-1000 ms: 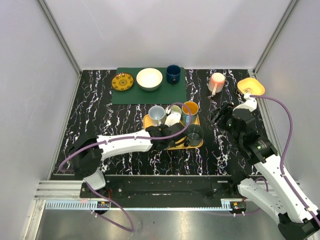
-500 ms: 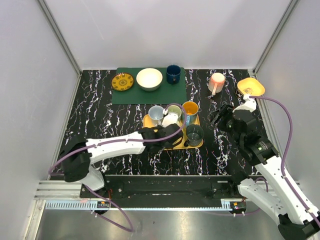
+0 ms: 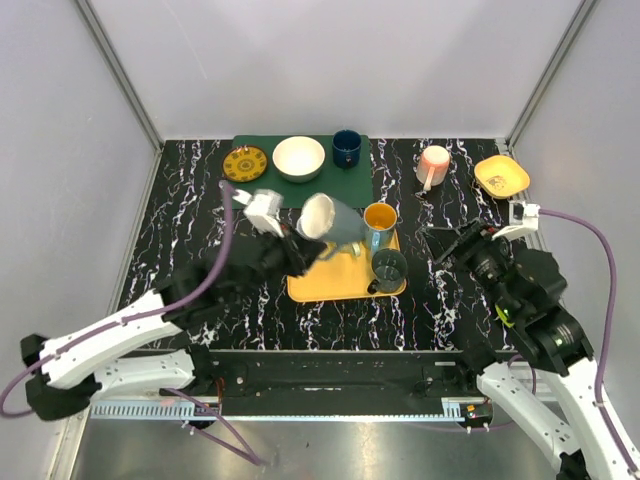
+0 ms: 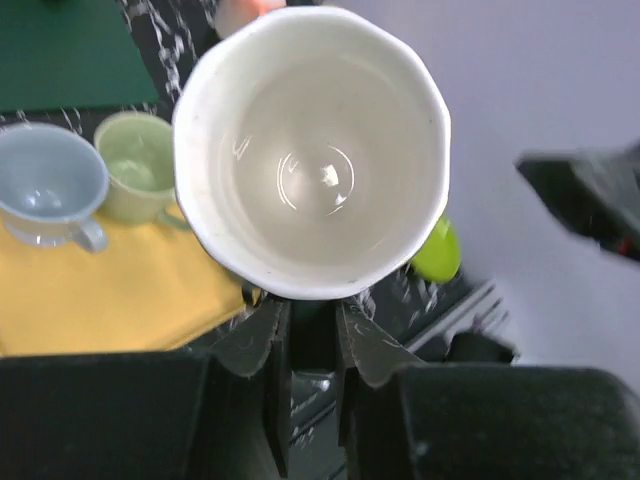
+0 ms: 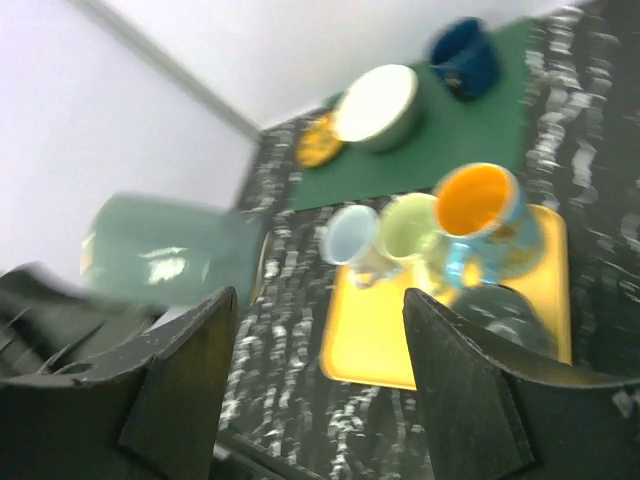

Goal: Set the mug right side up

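A yellow tray (image 3: 335, 285) stands on the dark marble table (image 3: 170, 230). The grey-green mug (image 3: 330, 220) is in the air above the far left part of the tray, tilted, with its white mouth turned to the left, and the left gripper (image 3: 297, 248) is clamped on it. The right gripper (image 3: 447, 243) hangs to the right of the tray with its jaws apart.
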You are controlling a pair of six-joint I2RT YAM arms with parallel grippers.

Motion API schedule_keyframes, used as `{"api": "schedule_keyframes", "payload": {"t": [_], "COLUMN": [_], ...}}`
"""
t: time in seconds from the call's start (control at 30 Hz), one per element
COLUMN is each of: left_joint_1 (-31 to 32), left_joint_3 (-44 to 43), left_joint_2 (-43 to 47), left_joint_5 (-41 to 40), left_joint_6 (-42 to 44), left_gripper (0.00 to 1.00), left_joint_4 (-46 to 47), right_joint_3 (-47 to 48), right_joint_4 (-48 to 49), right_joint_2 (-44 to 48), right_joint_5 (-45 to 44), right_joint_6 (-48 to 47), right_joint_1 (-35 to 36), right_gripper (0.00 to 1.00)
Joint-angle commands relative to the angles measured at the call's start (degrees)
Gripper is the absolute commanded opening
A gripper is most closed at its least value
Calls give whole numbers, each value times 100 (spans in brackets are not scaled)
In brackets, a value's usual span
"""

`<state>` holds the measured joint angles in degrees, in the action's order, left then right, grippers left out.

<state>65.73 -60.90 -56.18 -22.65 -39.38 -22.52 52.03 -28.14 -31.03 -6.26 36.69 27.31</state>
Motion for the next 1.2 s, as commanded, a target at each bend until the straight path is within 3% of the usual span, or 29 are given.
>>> {"api": "schedule_keyframes", "payload": {"t": [0.0,0.07,0.13,0.33,0.77,1.17], "left_joint_1": [-1201,-1721,-1862,-1863,-1863,-1792], "left_joint_3": [833,1263,1353,1581,1907,2065], "left_joint_2": [713,898,899,644,275,20], "left_joint_5": [1642,2202,2730,3671,3821,3979], "left_joint_6": [-710,-1220,-1370,-1967,-2592,-2848], "left_gripper": [0,0,0,0,0,0], "left_joint_4": [2363,3339,3962,5449,6699,6946], "right_joint_3": [140,-33,-350,-949,-800,-633], "right_joint_4": [897,1326,2493,4315,4922,6118], "right_joint_2": [45,-105,-97,-764,-1775,-2399], "right_joint_5": [1844,2934,3654,4597,5047,4722], "right_joint_6": [451,733,1453,2386,2404,2729], "right_joint_1": [38,38,38,38,20,38], "right_gripper": [74,76,76,77,73,57]}}
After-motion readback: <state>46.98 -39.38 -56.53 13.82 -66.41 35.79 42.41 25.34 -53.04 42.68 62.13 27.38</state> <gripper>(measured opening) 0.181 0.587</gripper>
